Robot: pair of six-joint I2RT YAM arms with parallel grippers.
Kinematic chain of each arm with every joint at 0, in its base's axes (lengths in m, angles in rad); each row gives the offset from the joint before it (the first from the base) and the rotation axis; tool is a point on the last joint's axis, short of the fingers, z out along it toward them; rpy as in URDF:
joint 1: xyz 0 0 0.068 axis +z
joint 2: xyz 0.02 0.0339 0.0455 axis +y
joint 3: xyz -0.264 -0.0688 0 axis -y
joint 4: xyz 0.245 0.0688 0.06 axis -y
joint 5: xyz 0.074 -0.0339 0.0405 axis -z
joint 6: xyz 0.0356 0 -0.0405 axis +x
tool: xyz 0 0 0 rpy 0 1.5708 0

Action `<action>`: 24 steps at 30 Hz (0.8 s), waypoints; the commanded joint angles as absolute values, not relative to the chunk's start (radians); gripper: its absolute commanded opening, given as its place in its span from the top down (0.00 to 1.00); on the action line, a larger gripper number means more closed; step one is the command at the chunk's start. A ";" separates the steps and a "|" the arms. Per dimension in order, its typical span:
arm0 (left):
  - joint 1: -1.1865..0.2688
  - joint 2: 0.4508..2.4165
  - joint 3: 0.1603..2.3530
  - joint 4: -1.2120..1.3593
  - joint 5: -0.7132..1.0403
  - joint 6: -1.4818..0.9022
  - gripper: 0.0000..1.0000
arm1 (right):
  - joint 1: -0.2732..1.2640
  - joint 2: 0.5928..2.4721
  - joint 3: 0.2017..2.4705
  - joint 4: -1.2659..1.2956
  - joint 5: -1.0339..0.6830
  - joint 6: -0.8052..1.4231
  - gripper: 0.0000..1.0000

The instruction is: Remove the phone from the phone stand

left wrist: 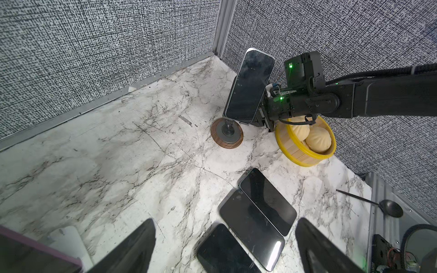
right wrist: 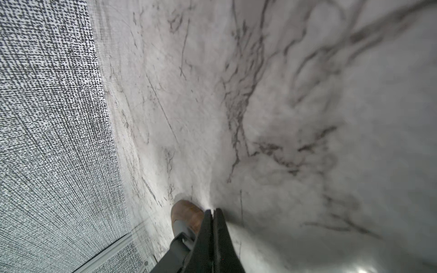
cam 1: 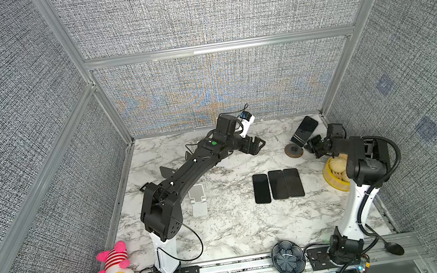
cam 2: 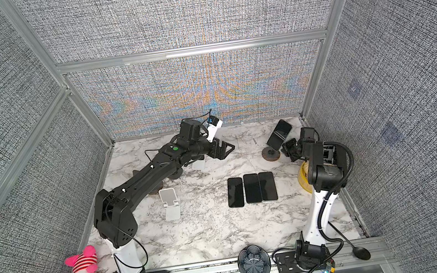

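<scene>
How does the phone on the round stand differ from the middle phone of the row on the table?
The phone on the stand is propped at a tilt above the table; the middle phone lies flat on it. The stand phone is alone in the far right corner, the shut right pincer close beside it; the middle phone lies between two others, away from that pincer. Both show dark, blank screens.

Both top views look steeply down on the whole table; the right wrist camera skims it closely.
</scene>
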State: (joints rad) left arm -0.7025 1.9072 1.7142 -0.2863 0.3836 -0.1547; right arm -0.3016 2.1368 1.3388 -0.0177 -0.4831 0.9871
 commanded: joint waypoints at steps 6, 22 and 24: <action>-0.702 1.884 1.701 -0.259 0.367 -0.153 0.07 | -0.296 2.126 1.355 -0.082 -0.495 0.928 0.98; -0.703 1.850 1.674 -0.255 0.354 -0.149 0.07 | -0.291 2.088 1.317 -0.085 -0.472 0.976 0.95; -0.702 1.850 1.673 -0.260 0.351 -0.144 0.07 | -0.303 2.047 1.260 -0.028 -0.461 1.009 0.92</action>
State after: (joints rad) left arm -0.7010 1.8599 1.6764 -0.2787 0.3580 -0.1570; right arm -0.2932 2.0815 1.2949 -0.0864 -0.4751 0.9642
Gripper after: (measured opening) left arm 0.934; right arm 0.057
